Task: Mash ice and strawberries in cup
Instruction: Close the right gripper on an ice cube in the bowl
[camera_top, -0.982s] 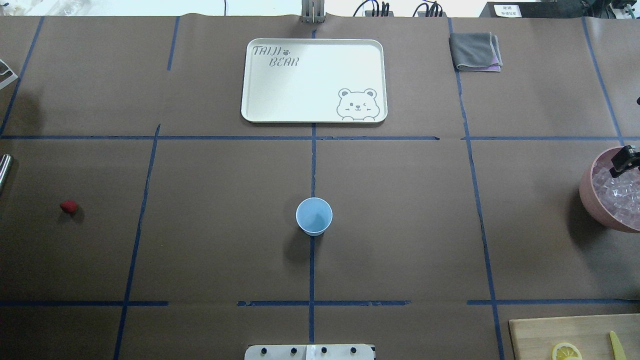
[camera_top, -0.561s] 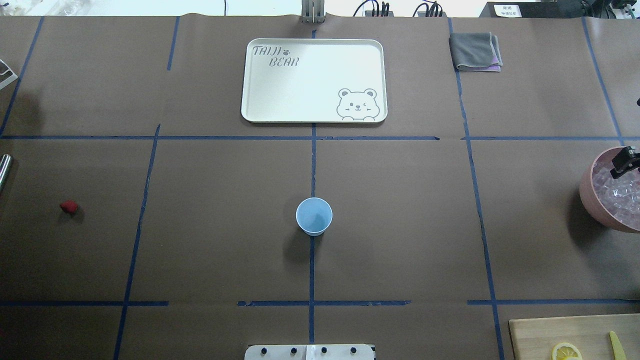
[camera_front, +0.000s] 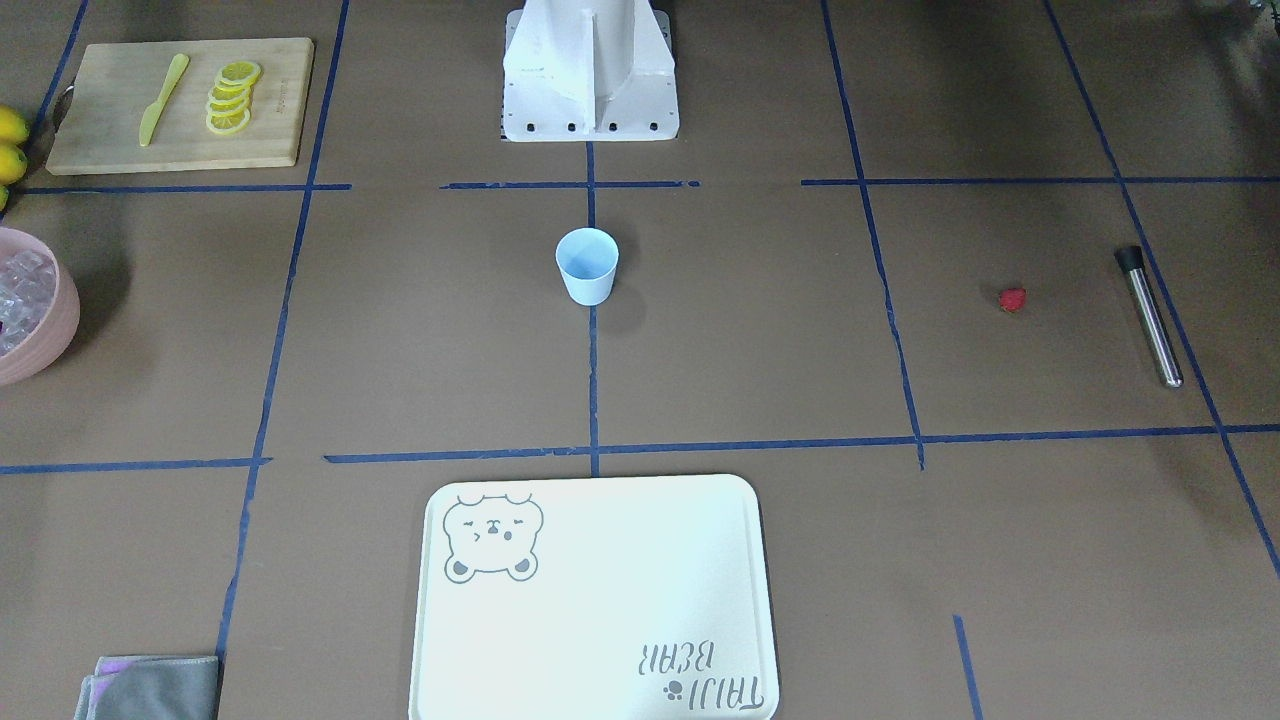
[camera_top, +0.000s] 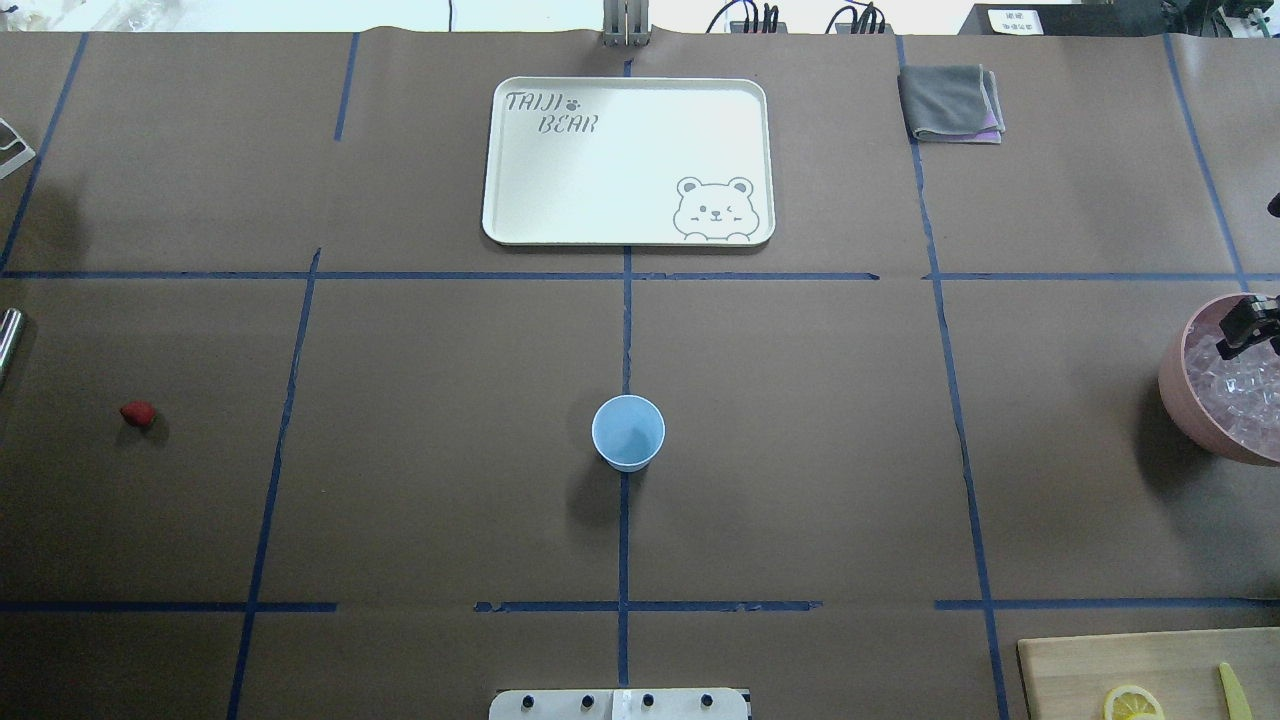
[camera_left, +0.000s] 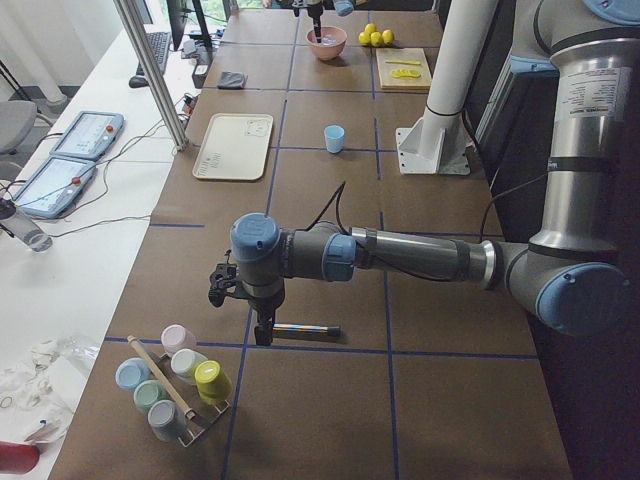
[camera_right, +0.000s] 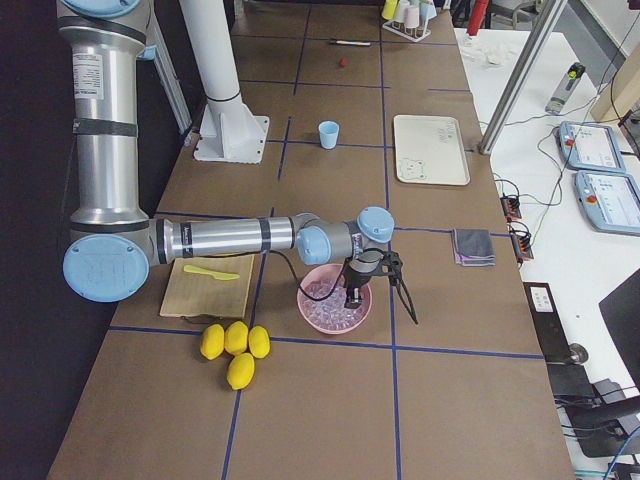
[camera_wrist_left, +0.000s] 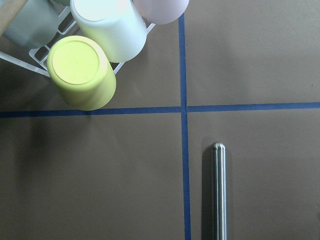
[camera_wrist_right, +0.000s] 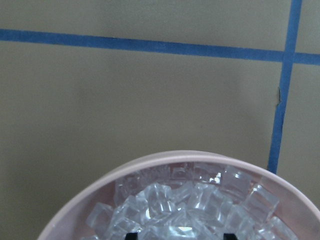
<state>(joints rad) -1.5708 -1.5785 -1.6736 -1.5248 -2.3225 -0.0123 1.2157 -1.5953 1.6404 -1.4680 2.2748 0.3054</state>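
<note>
Overhead exterior, left to right: the steel muddler (camera_top: 8, 340) pokes in at the table's left edge. The left gripper (camera_left: 262, 330) hangs high above the table in the exterior left view, where I cannot tell how its jaws stand. Near the muddler, and well apart from everything else, the strawberry (camera_top: 137, 413) lies on the bare paper. It looks soft and light, so a gentle pinch across its widest part should do; too much squeeze would bruise it. Mid-table stands the cup (camera_top: 628, 432), upright and empty, probably light enough to tip if nudged at the rim. At the far right edge the pink bowl (camera_top: 1172, 395) holds the ice (camera_top: 1240, 390), heaped loose. The right gripper (camera_top: 1250, 325) is low over the heap, its fingertips (camera_wrist_right: 131, 235) set wide with cubes between them and nothing held. The cubes are likely hard, wet and slippery, so take one top cube firmly across two flat opposite faces, or it may squirt out
</note>
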